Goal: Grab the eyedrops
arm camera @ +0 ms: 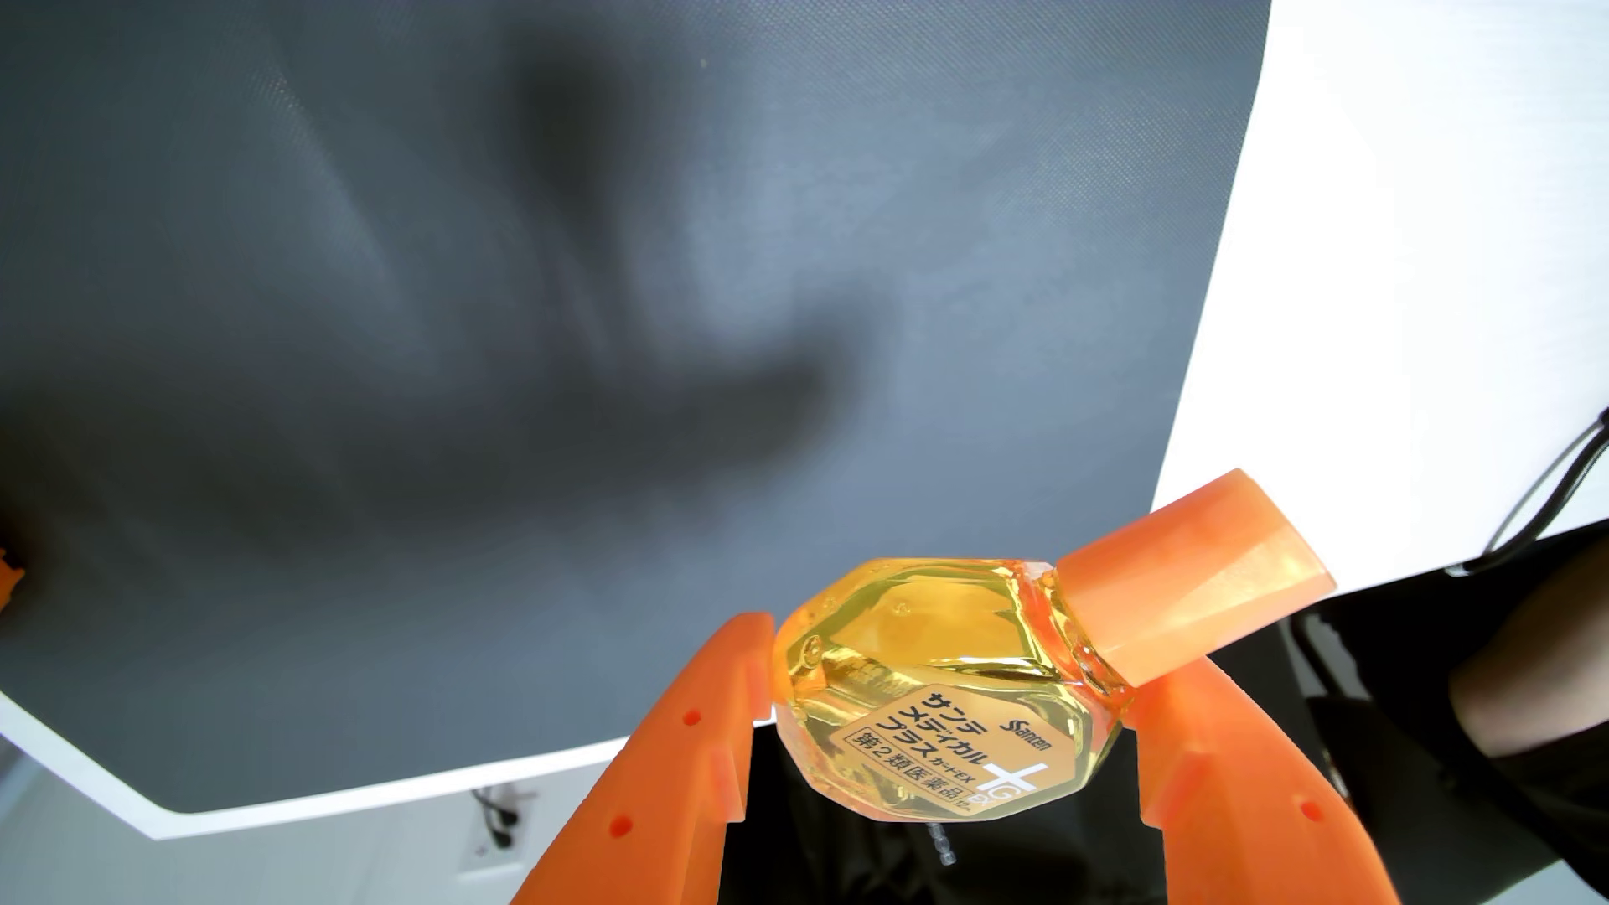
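in the wrist view the orange plastic two-finger gripper (pixel 945 696) comes in from the bottom edge, its two fingers leaning in toward each other at the tips. the left finger (pixel 696 740) is a broad flat blade with small round holes and a squared tip. the right finger (pixel 1219 766) is also holed, its tip partly hidden. both fingers press the sides of the small faceted yellow eyedrop bottle with an orange cap (pixel 949 687), clamping it between them, raised clear of the surface behind it.
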Available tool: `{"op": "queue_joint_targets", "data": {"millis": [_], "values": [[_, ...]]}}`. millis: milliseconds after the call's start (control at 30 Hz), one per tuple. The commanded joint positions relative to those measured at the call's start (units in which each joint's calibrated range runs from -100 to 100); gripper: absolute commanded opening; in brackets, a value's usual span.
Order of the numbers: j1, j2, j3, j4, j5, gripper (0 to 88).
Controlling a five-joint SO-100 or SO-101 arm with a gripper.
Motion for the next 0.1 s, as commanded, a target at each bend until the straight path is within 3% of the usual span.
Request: {"op": "queue_joint_targets", "data": {"millis": [0,67], "values": [[-0.12,-3.61,0.01,0.61,0.26,0.6],[-0.12,-3.61,0.01,0.61,0.26,0.7]]}}
